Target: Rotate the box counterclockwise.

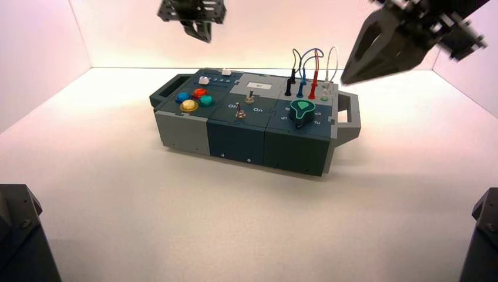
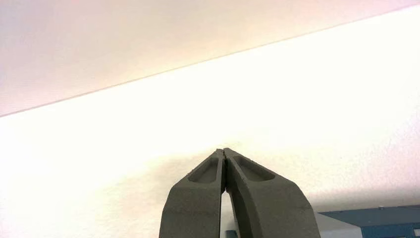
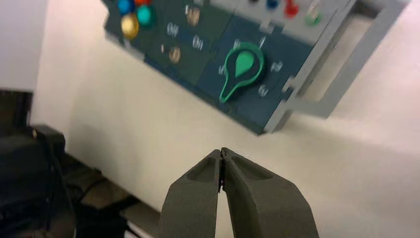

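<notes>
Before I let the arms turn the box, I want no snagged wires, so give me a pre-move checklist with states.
1. Left gripper shut, beyond the box's far left: ok.
2. Right gripper shut, up by the box's right end: ok.
3. Both grippers off the box: ok.
4. Wires free of the right gripper: ok; it hangs to their right, though a sweep left could probably catch them.
5. Right handle unobstructed: ok.
6. Box already turned far enough: cannot tell; it sits at a slant, but no target angle shows.
</notes>
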